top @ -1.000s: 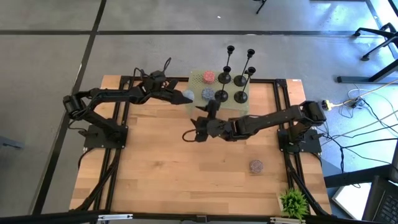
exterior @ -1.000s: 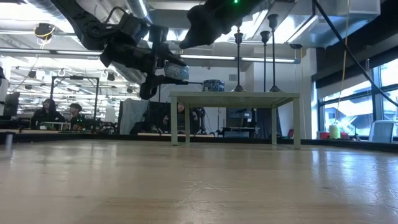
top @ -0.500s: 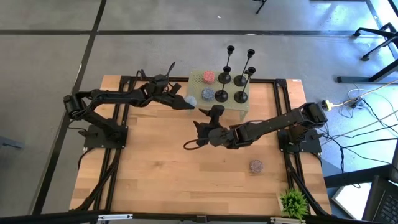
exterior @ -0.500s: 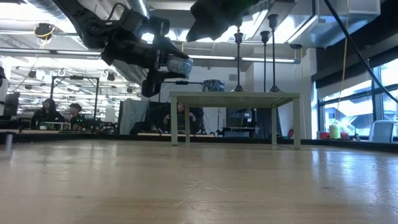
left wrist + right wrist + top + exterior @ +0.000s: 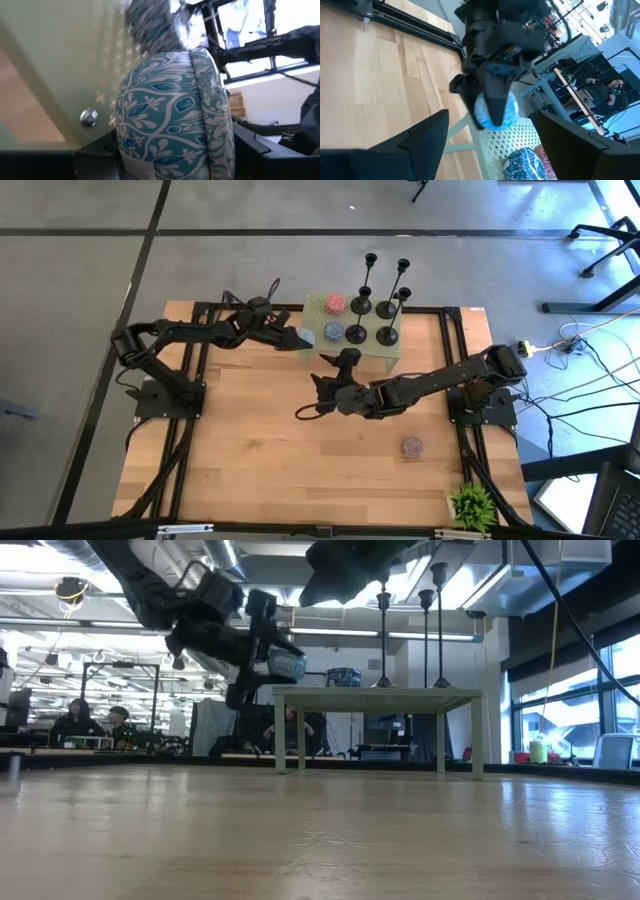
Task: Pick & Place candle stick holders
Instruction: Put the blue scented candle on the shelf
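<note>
Several black candle stick holders (image 5: 386, 310) stand on their round bases on a small pale green table (image 5: 316, 310) at the far side; their stems show in the low view (image 5: 383, 635). No gripper touches them. My left gripper (image 5: 296, 338) is shut on a blue-and-white patterned round tin, which it holds in the air just left of the small table. The tin fills the left wrist view (image 5: 170, 115). My right gripper (image 5: 330, 370) hovers open over the middle of the big table and faces the tin (image 5: 495, 112). My left gripper pinches the patterned tin between its two fingers, one dark finger (image 5: 495, 97) lying across the tin's side. The fingers come nearly level from the table's left. The tin (image 5: 288, 665) is lifted clear, slightly above the small table's top.
A red tin (image 5: 335, 302) and a blue tin stand on the small table beside the holders. Another patterned tin stands on the wooden table at the near right, with a small green plant (image 5: 472, 502) at the near right corner.
My right gripper has swung a little toward the table's near edge and turned at the wrist, staying open. My left gripper has rolled slightly and dipped a little, with the tin still in its hold.
</note>
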